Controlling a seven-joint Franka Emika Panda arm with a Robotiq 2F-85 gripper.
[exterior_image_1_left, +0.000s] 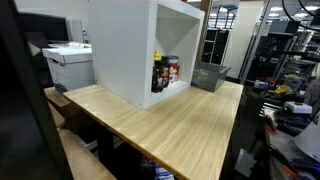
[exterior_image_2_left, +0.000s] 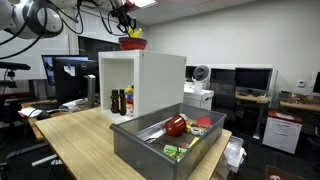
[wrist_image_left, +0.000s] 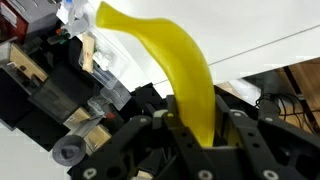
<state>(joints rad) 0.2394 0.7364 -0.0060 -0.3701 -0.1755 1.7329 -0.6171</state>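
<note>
**Gripping a banana over the cabinet top**

Clamped between closed jaws in the wrist view, the banana (wrist_image_left: 172, 65) is pinched near one end by the gripper (wrist_image_left: 200, 130). From the jaws the fruit runs off toward eleven o'clock. Its long axis curves up and left across the frame, and the free end sits close to the top edge. A flat white surface lies behind it, which I judge to be the roof of the white cabinet (exterior_image_2_left: 160, 85).

In an exterior view the gripper (exterior_image_2_left: 126, 26) hangs just above that roof, with a red bowl (exterior_image_2_left: 132, 44) at six o'clock directly beneath it. Whether fruit and bowl touch is too small to tell.

The cabinet is open-fronted and stands on a wooden table (exterior_image_2_left: 75, 135), with bottles (exterior_image_2_left: 122, 101) inside on its floor. At five o'clock from the cabinet a grey bin (exterior_image_2_left: 150, 150) sits near the table's edge, with small items in it.

In an exterior view the cabinet (exterior_image_1_left: 125, 50) is cropped at the top, so the gripper does not show there. A white box (exterior_image_1_left: 68, 62) stands at nine o'clock from it. Desks and monitors (exterior_image_2_left: 250, 78) fill the room behind.
</note>
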